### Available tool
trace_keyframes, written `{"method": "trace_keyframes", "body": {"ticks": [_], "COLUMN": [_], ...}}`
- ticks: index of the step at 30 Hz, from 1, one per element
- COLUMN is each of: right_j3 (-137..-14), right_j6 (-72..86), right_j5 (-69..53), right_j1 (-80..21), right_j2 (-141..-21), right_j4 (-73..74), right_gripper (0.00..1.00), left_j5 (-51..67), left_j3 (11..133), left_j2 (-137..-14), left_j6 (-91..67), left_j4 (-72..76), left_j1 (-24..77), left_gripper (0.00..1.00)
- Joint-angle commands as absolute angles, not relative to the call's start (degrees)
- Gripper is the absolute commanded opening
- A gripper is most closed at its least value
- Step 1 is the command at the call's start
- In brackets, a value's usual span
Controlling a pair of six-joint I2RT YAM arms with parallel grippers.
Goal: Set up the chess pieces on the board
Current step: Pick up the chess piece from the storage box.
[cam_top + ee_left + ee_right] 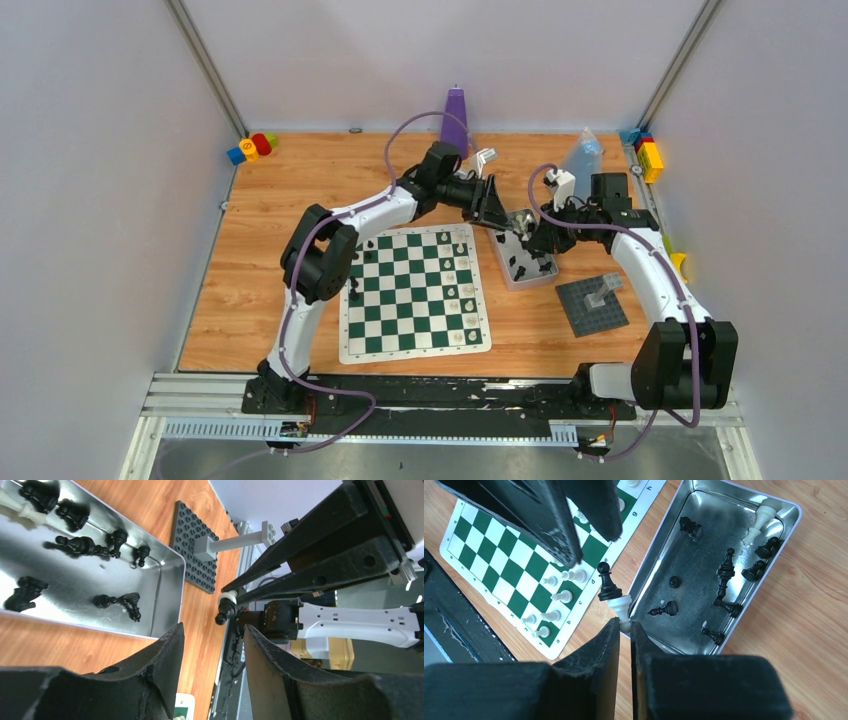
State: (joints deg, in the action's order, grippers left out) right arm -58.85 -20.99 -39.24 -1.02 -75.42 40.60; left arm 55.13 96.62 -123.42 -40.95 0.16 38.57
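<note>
My right gripper (625, 625) is shut on a cream-white piece (620, 605). A black pawn (607, 582) clings to that piece's base. It hangs over the far end of the silver tray (704, 570). My left gripper (212, 630) is open and empty, its fingers (559, 530) just beyond the black pawn (222, 615). Several black pieces (725, 572) and a white one (760, 520) lie in the tray. White pieces (455, 290) stand along the board's right side and a few black ones (360, 265) at its left. Both grippers meet above the tray's far end (512, 222).
A dark grey studded baseplate (592, 305) with a grey block on a post stands right of the tray (540, 272). A purple cone (455, 118) and a clear bag (580, 155) are at the back. Coloured blocks sit in the back left (252, 147) and back right (648, 155) corners.
</note>
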Motion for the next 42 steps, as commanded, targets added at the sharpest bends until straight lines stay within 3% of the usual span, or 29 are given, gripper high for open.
{"method": "trace_keyframes", "body": {"ticks": [1,7,21,27,38,42], "right_j3": [-58.5,-58.3,-58.2,-58.3,-58.8,-60.8], "right_j6": [-20.5,-20.4,-20.1,-20.0,-19.6,-22.8], "right_j5": [-41.9,-42.5,-41.9,-41.6,-40.7,-41.6], "right_j1": [-0.5,-0.5,1.5,1.8,2.1,1.4], "right_j2": [-73.5,-73.4,-73.5,-73.6,-74.4,-75.2], "right_j4": [40.0,39.8,39.5,39.4,39.5,43.7], "right_gripper": [0.00,0.00,0.00,0.00,0.00,0.00], "left_j5": [57.7,58.0,58.8,58.8,57.3,55.3], "left_j3": [99.7,100.5,98.4,98.2,99.7,99.2], "left_j2": [-125.6,-127.2,-127.9,-128.0,-128.0,-124.1], "left_j6": [-49.9,-53.4,-56.4,-55.6,-46.6,-36.3], "left_j4": [8.6,10.8,14.5,14.0,5.2,-5.3], "left_j1": [39.9,40.5,40.9,40.9,40.4,38.4], "left_gripper": [0.55,0.52,0.21,0.17,0.36,0.41]}}
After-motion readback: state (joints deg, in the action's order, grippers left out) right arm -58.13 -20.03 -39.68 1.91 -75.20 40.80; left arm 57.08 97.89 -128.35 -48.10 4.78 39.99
